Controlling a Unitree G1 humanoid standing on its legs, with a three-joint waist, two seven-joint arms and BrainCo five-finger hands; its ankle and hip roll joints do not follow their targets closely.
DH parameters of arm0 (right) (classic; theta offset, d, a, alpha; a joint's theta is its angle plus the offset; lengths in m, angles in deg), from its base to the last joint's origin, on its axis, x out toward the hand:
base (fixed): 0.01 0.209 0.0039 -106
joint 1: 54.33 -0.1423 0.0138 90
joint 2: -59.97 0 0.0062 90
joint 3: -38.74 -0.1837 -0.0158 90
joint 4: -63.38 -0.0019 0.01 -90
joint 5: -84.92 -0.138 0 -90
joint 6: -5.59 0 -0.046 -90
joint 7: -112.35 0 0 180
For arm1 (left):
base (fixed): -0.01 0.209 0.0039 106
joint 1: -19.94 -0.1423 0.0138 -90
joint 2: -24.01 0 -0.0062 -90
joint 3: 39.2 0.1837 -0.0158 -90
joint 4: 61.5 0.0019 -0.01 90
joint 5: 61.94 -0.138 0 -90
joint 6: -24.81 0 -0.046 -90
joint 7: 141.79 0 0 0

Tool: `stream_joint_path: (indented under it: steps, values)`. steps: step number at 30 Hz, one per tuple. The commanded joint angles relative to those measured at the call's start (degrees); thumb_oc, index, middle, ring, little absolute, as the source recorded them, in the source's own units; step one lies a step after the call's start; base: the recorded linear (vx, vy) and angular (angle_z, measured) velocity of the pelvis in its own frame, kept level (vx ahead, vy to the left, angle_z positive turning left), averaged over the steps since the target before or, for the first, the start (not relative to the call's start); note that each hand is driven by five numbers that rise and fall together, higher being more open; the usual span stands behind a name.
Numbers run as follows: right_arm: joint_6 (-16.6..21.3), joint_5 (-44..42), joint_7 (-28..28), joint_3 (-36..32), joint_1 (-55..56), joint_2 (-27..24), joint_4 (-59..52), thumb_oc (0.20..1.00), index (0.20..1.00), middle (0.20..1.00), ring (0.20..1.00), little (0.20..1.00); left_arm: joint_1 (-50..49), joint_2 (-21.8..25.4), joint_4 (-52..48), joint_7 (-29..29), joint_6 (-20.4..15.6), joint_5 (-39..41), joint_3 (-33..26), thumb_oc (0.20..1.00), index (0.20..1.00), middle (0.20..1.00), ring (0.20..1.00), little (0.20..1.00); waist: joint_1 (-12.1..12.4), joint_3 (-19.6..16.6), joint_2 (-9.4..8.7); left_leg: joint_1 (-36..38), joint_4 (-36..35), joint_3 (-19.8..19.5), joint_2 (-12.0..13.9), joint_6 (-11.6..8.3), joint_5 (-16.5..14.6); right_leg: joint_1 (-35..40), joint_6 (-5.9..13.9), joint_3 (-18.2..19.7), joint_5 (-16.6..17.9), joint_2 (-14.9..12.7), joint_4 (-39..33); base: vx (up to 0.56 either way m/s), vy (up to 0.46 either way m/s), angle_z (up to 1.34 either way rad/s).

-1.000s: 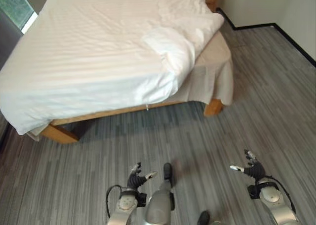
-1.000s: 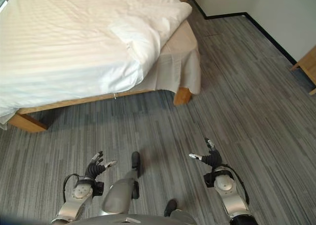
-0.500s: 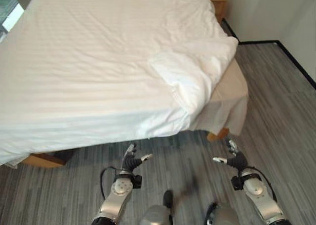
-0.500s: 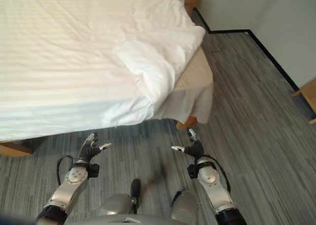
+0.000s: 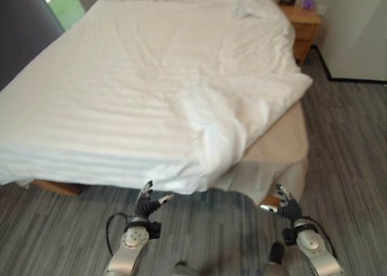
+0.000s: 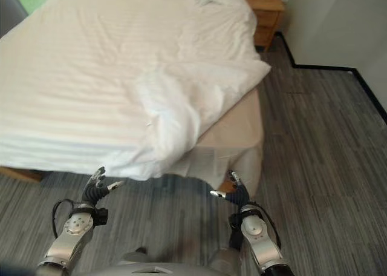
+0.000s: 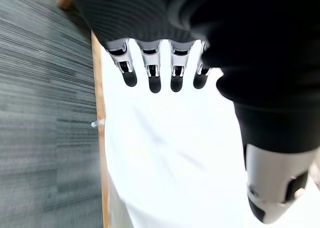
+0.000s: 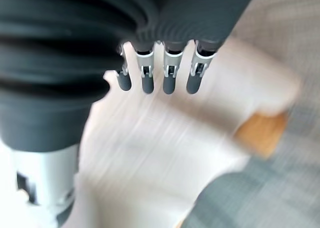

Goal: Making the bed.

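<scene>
1. My left hand and right hand hang empty, fingers spread, just short of the bed's foot.
2. The duvet lies rumpled, its folded-back corner baring the mattress.
3. I'd pinch that corner low and draw it out evenly.

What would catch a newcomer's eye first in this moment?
The big white striped duvet covering the wooden-framed bed, with its near right corner folded back so the beige mattress corner lies bare. Below, the left hand and right hand hang open over the grey striped floor, holding nothing. A wooden nightstand stands at the far right.
</scene>
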Motion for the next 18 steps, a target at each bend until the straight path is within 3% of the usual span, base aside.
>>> stream_joint_path:
  steps: [1,2,3,5,6,7,8,10,13,15,18]
  values:
    - [2.7,0.6,-0.1,0.6,-0.5,-1.6,-7.4,1.000,1.000,1.000,1.000,1.000,5.5,6.1,-4.7,2.7,-3.8,-2.3,-2.1,1.000,1.000,1.000,1.000,1.000,0.0,0.9,-3.24,-9.6,6.8,1.2,2.5,0.68,14.1,6.2,1.43,-3.4,-5.7,-4.7,-1.3,0.00,-0.386,0.13]
    - [2.7,0.1,-0.1,0.5,-1.5,-2.8,-7.8,1.000,1.000,1.000,1.000,1.000,9.7,6.9,-4.1,3.7,-3.8,-4.2,-2.4,1.000,1.000,1.000,1.000,1.000,-1.6,2.4,-4.24,-13.0,13.4,9.9,3.0,2.01,13.4,7.4,-0.63,-5.8,-7.0,-4.5,-1.3,0.04,-0.390,0.19]
    - [2.6,0.1,-0.4,0.4,-1.8,-3.0,-8.1,1.000,1.000,1.000,1.000,1.000,11.4,7.2,-3.8,5.3,-3.7,-5.5,-2.8,1.000,1.000,1.000,1.000,1.000,-1.8,2.2,-4.67,-13.4,14.3,11.6,1.7,2.08,11.7,7.5,-0.93,-6.2,-7.5,-4.1,-1.3,0.12,-0.524,0.55]
    - [2.4,0.3,-1.0,0.2,-1.2,-2.9,-8.8,1.000,1.000,1.000,1.000,1.000,14.4,8.3,-2.6,9.6,-2.9,-7.8,-5.2,1.000,1.000,1.000,1.000,1.000,-1.2,1.7,-5.21,-16.6,18.0,9.4,-8.2,3.75,4.0,7.4,-1.86,-4.8,-8.6,-2.7,-1.3,0.24,-0.358,0.32]
    - [2.3,0.9,-1.7,0.2,-0.1,-2.5,-9.1,1.000,1.000,1.000,1.000,1.000,15.2,8.9,-3.0,12.0,-1.9,-10.5,-7.6,1.000,1.000,1.000,1.000,1.000,-1.1,1.3,-5.56,-18.5,16.0,9.9,-12.7,6.44,0.1,7.7,-2.03,-4.8,-8.9,-1.4,-1.3,0.21,-0.225,-0.42]
    - [2.2,0.9,-1.7,0.3,0.0,-2.4,-9.1,1.000,1.000,1.000,1.000,1.000,15.2,8.9,-3.1,12.1,-1.8,-10.5,-7.7,1.000,1.000,1.000,1.000,1.000,-1.1,1.3,-5.66,-18.4,15.9,10.0,-12.9,6.55,0.1,7.7,-1.95,-4.7,-8.9,-1.5,-1.3,0.26,-0.234,-0.67]
    - [2.1,1.2,-1.8,-0.2,1.3,-2.1,-8.9,1.000,1.000,1.000,1.000,1.000,16.9,9.9,-2.9,12.9,-1.0,-12.4,-8.6,1.000,1.000,1.000,1.000,1.000,-2.5,0.7,-5.14,-18.1,11.7,15.5,-12.4,7.83,1.1,8.2,-2.04,-5.9,-9.4,0.0,-1.3,0.16,-0.097,-0.42]
    - [2.0,1.4,-1.8,-0.6,1.9,-2.2,-8.9,1.000,1.000,1.000,1.000,1.000,17.7,10.5,-2.6,13.3,-0.4,-14.0,-8.8,1.000,1.000,1.000,1.000,1.000,-2.5,0.6,-4.91,-16.3,7.6,17.7,-13.2,8.07,2.3,9.2,-2.00,-6.2,-10.3,0.6,-1.3,0.22,-0.064,-0.09]
    - [2.2,1.5,-1.4,-1.3,2.5,-1.7,-8.7,1.000,1.000,1.000,1.000,1.000,19.6,12.4,0.7,15.3,1.8,-17.8,-8.8,1.000,1.000,1.000,1.000,1.000,-2.8,-0.8,-4.28,-14.9,0.4,19.8,-13.1,8.10,5.8,11.2,-1.94,-7.4,-11.2,2.0,-1.3,0.27,0.025,0.27]
    - [2.6,2.1,-1.3,-2.0,3.9,-1.1,-8.9,1.000,1.000,1.000,1.000,1.000,20.0,14.0,2.5,16.6,3.8,-20.7,-8.9,1.000,1.000,1.000,1.000,1.000,-3.5,-1.9,-4.73,-11.1,-4.1,18.3,-13.6,8.53,6.1,13.1,-1.52,-8.1,-11.6,2.2,-0.3,0.30,0.078,-0.01]
    - [2.5,2.2,-1.1,-3.0,5.1,0.0,-8.8,1.000,1.000,1.000,1.000,1.000,22.7,16.7,3.5,17.4,5.9,-22.8,-8.4,1.000,1.000,1.000,1.000,1.000,-5.0,-2.0,-5.93,-7.9,-6.4,18.9,-13.7,9.66,5.0,8.8,0.65,-6.6,-10.0,0.7,12.4,0.16,0.094,0.00]
